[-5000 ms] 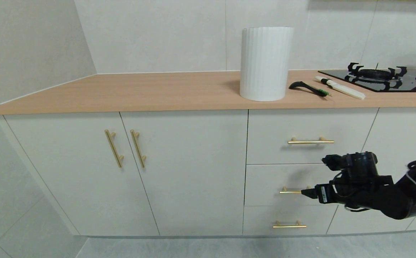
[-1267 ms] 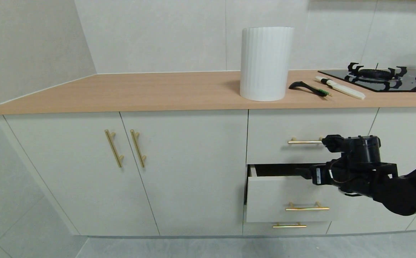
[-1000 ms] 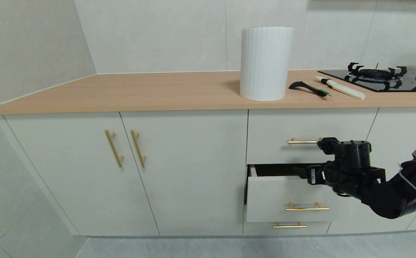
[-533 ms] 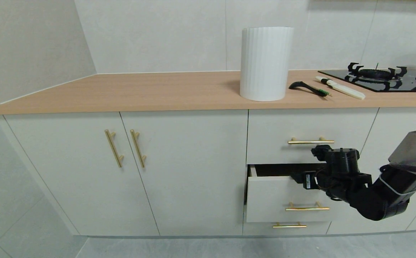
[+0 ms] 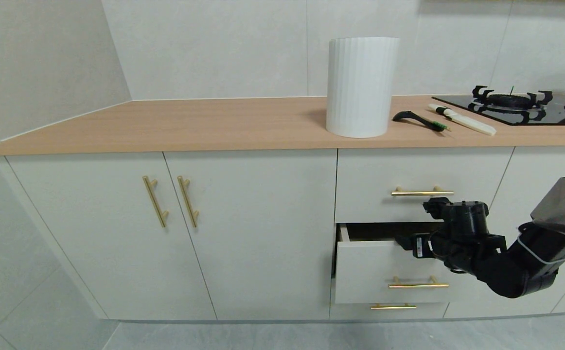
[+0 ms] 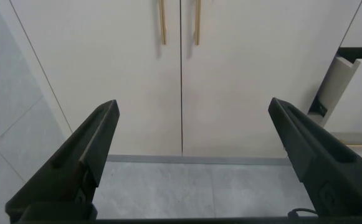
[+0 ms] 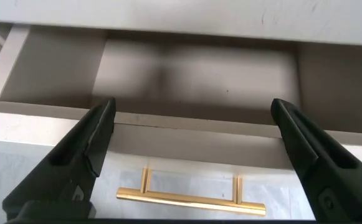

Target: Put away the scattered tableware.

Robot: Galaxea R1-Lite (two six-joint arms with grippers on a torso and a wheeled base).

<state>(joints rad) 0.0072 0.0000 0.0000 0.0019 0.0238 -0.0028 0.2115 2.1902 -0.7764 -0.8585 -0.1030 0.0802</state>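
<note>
On the wooden counter lie a black spoon with a green handle and a white knife, to the right of a tall white ribbed container. Below them the middle drawer stands partly pulled out. My right gripper is open at the drawer's top front edge, with the dark inside of the drawer between its fingers and the gold handle lower on the front. My left gripper is open and holds nothing, low in front of the cabinet doors.
A gas hob sits at the counter's right end. Closed drawers with gold handles are above and below the open one. Two cabinet doors are shut on the left. Grey tiled floor lies below.
The middle drawer was shut five seconds ago and now stands pulled out. In the last second my right gripper moved left and a little down to the drawer's top edge.
</note>
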